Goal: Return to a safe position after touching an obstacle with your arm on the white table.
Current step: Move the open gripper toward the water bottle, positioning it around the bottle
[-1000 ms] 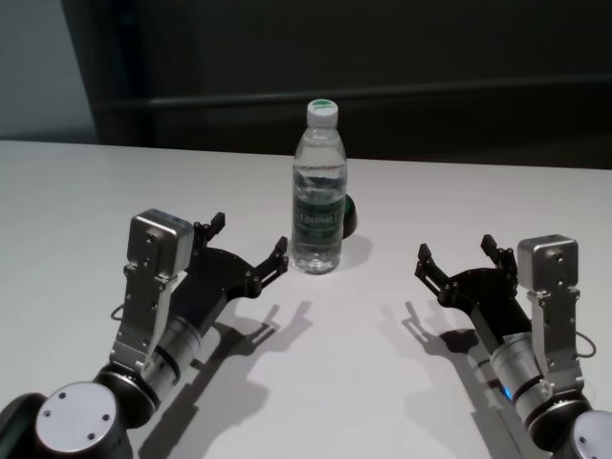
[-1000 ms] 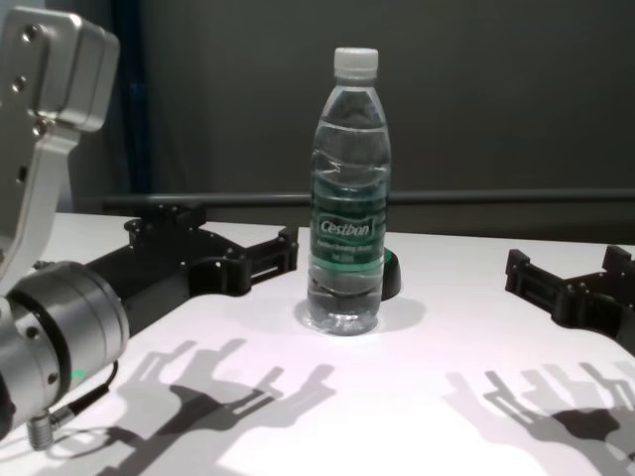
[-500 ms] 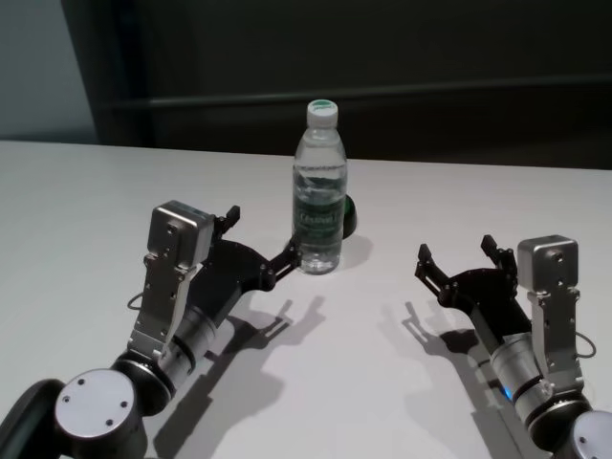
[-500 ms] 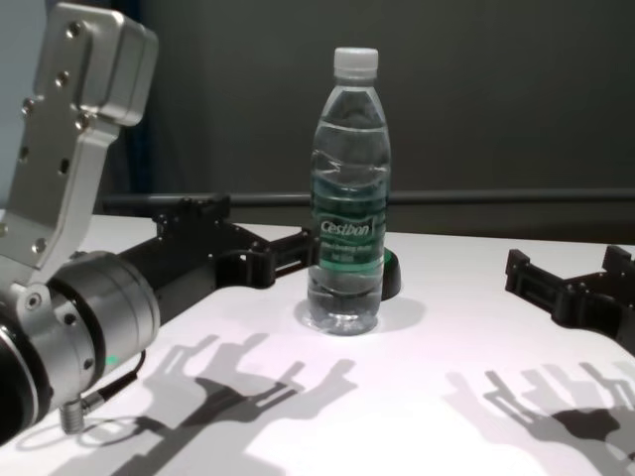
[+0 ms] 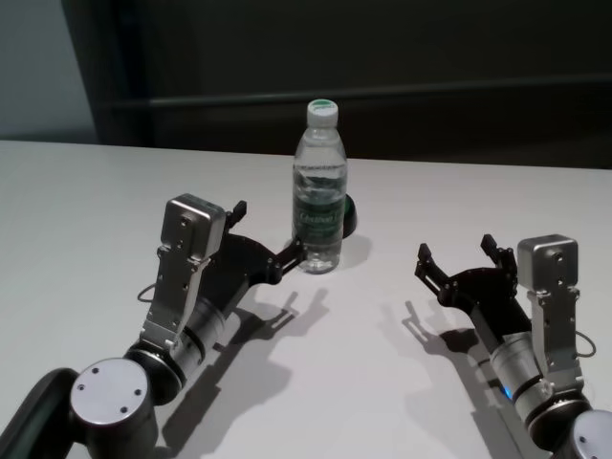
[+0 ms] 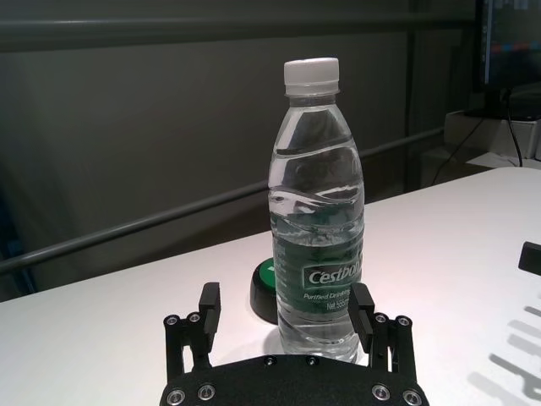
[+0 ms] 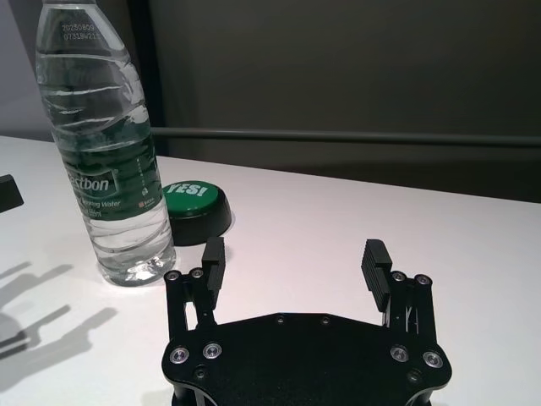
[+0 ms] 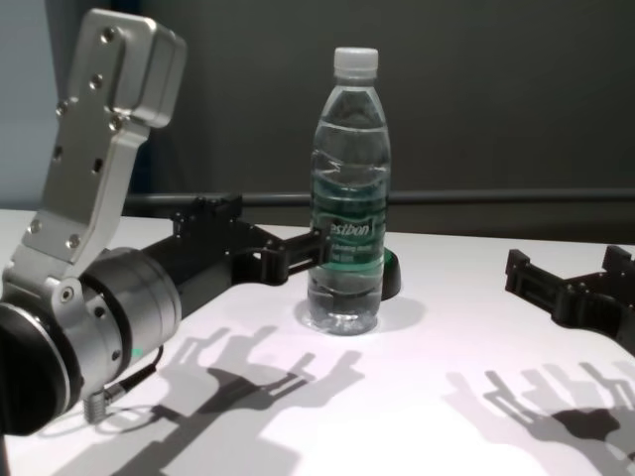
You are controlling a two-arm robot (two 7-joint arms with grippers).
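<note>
The obstacle, a clear water bottle [image 5: 318,191] with a white cap and a green label, stands upright on the white table [image 5: 86,210]. It also shows in the chest view [image 8: 349,198], the left wrist view [image 6: 317,228] and the right wrist view [image 7: 106,152]. My left gripper [image 5: 269,231] is open and empty, low over the table, left of the bottle. One of its fingertips [image 8: 317,243] is at the bottle's label, touching it or nearly so. My right gripper [image 5: 455,249] is open and empty, well right of the bottle [image 7: 294,251].
A small round green-and-black puck [image 5: 349,218] sits just behind the bottle on its right; it also shows in the right wrist view [image 7: 193,207]. A dark wall and a rail run behind the table's far edge.
My left arm has moved forward and to the right, bringing its fingertip from a short gap up to the bottle's side. The bottle still stands where it was. The right arm has not moved.
</note>
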